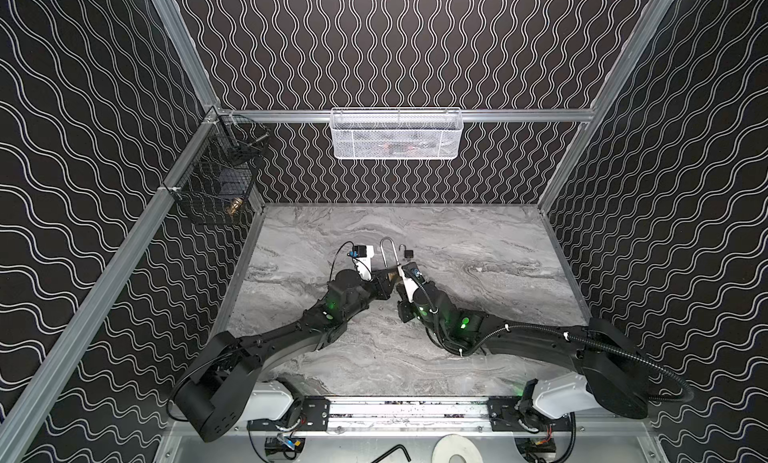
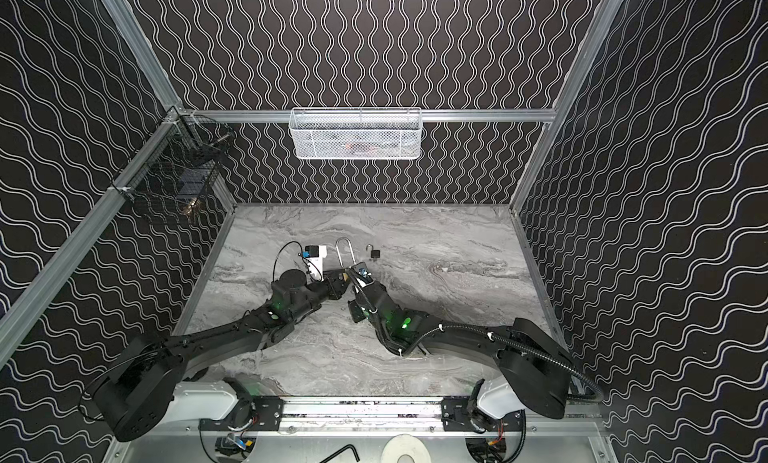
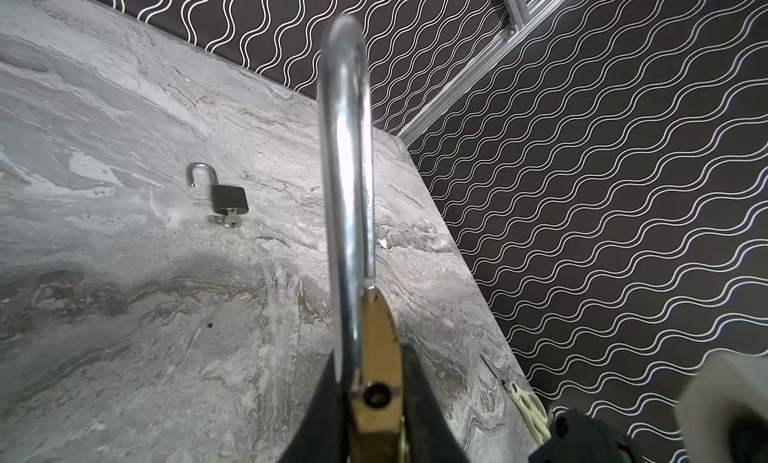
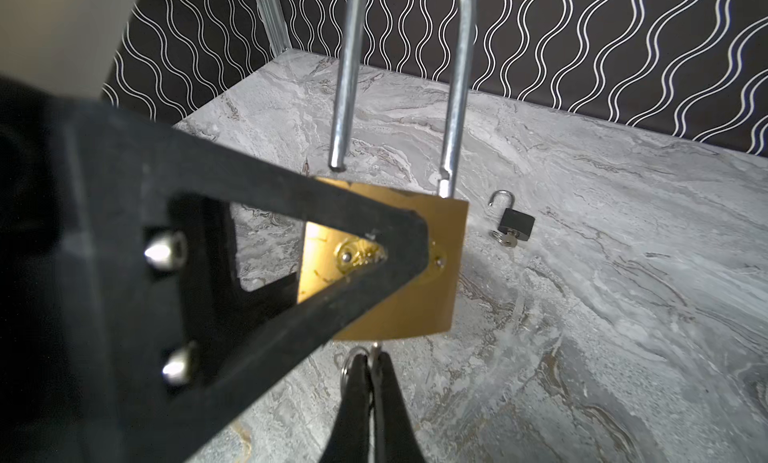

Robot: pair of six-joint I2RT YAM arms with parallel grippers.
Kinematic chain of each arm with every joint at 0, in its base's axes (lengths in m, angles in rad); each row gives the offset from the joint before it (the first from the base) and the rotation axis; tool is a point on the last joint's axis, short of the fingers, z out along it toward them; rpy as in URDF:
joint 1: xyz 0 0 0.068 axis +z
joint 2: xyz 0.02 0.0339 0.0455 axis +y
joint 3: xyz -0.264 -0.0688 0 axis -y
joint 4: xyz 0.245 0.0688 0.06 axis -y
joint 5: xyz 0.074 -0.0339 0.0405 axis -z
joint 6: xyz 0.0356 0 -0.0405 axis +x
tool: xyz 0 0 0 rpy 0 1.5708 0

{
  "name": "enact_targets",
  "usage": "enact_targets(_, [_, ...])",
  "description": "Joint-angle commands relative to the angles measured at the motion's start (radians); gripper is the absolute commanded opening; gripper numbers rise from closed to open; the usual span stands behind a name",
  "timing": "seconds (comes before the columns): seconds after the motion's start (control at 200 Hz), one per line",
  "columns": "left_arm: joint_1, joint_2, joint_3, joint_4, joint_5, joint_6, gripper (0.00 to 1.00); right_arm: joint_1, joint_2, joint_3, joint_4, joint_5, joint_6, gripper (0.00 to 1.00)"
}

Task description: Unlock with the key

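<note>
Brass padlock [image 4: 419, 274] is up over the marble table [image 4: 623, 274]. Your left gripper [image 3: 374, 382] pinches its body, and your right gripper [image 4: 371, 367] is pressed together on the key [image 4: 375, 349] at its underside. One leg of the shackle [image 4: 457, 87] is already free, so I'd say the turn's done. Next just needs a gentle set-down.

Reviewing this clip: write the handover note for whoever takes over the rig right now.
Left gripper: shut on the body of the brass padlock.
Right gripper: shut on the key, at the underside of the padlock's body.
Done: one leg of the shackle stands free of the body, so the lock looks open.
Also there: a black padlock lies apart on the table, open, with its own key in it.
Left: probably only to let go of the key and set the brass padlock down.
</note>
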Motion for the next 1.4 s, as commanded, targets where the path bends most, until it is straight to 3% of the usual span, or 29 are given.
enact_targets(0.0, [-0.004, -0.013, 0.007, 0.106, 0.046, -0.011, 0.0, 0.0, -0.015, -0.008, 0.023, -0.005, 0.02, 0.0])
enact_targets(0.035, [-0.005, -0.013, 0.006, 0.105, 0.046, -0.012, 0.0, 0.0, -0.023, -0.016, 0.033, -0.011, 0.016, 0.01])
enact_targets(0.115, [-0.003, -0.013, 0.002, 0.109, 0.046, 0.0, 0.0, 0.0, -0.038, -0.025, 0.034, -0.011, 0.019, 0.33])
enact_targets(0.195, [-0.001, -0.024, 0.003, 0.095, 0.063, 0.039, 0.0, -0.002, -0.069, -0.046, 0.016, 0.006, 0.035, 0.49])
enact_targets(0.285, [0.001, -0.047, 0.029, 0.002, 0.094, 0.117, 0.0, -0.022, -0.145, -0.111, 0.039, 0.026, 0.05, 0.58])
enact_targets(0.365, [0.002, -0.063, 0.045, -0.074, 0.125, 0.186, 0.0, -0.086, -0.231, -0.155, 0.047, -0.043, 0.063, 0.61])
enact_targets(0.425, [0.005, -0.067, 0.041, -0.088, 0.173, 0.234, 0.0, -0.176, -0.292, -0.192, 0.078, -0.19, 0.069, 0.63])
enact_targets(0.591, [0.008, -0.069, 0.011, -0.034, 0.352, 0.343, 0.0, -0.468, -0.367, -0.268, 0.317, -0.761, 0.112, 0.77])
enact_targets(0.661, [0.007, -0.071, 0.011, -0.045, 0.402, 0.387, 0.0, -0.519, -0.319, -0.217, 0.345, -0.949, 0.098, 0.83])
enact_targets(0.746, [0.007, -0.075, -0.005, -0.014, 0.437, 0.413, 0.0, -0.531, -0.234, -0.149, 0.366, -1.09, 0.101, 0.89])
enact_targets(0.951, [0.006, -0.062, -0.003, -0.01, 0.464, 0.408, 0.0, -0.543, -0.091, -0.193, 0.739, -1.183, 0.285, 0.88])
enact_targets(1.106, [0.002, -0.041, 0.011, -0.002, 0.48, 0.401, 0.0, -0.551, -0.027, -0.206, 0.875, -1.229, 0.35, 0.84])
enact_targets(1.391, [-0.014, -0.014, 0.046, -0.035, 0.443, 0.437, 0.0, -0.557, -0.026, -0.18, 0.742, -1.132, 0.326, 0.57])
